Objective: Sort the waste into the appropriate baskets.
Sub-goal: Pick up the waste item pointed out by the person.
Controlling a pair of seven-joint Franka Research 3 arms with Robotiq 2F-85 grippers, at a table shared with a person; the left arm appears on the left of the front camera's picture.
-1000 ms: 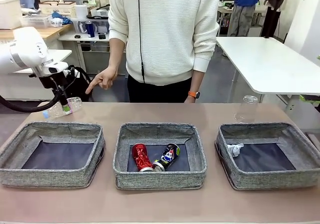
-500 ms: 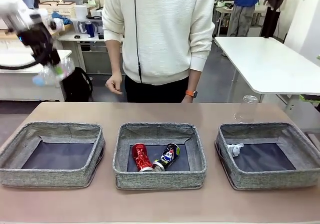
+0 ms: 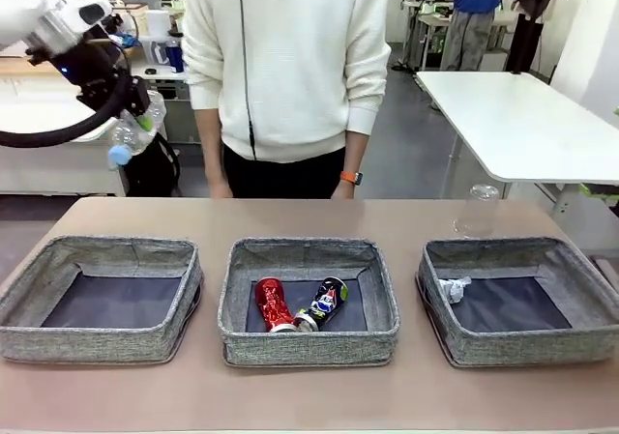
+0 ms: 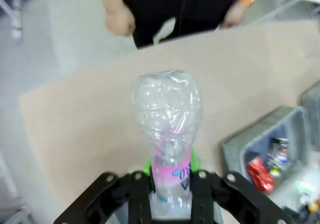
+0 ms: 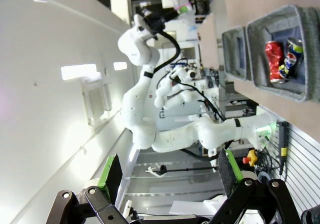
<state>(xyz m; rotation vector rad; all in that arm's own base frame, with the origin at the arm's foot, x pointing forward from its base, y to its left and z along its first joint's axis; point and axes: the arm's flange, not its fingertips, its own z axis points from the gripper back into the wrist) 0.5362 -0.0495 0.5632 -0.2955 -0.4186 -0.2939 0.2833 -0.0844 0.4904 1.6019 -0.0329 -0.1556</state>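
While held high at the far left, the left gripper point(image 3: 136, 116) is clamped on a bottle point(image 3: 124, 142) hung beneath it.

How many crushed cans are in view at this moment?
2. The red can and the dark blue-black can both lie in the middle basket; another could hide behind its near wall.

I have open room above the left basket point(image 3: 106, 342), whose floor lies bare; the person point(image 3: 285, 67) crowds the middle of the table's point(image 3: 309, 400) far edge.
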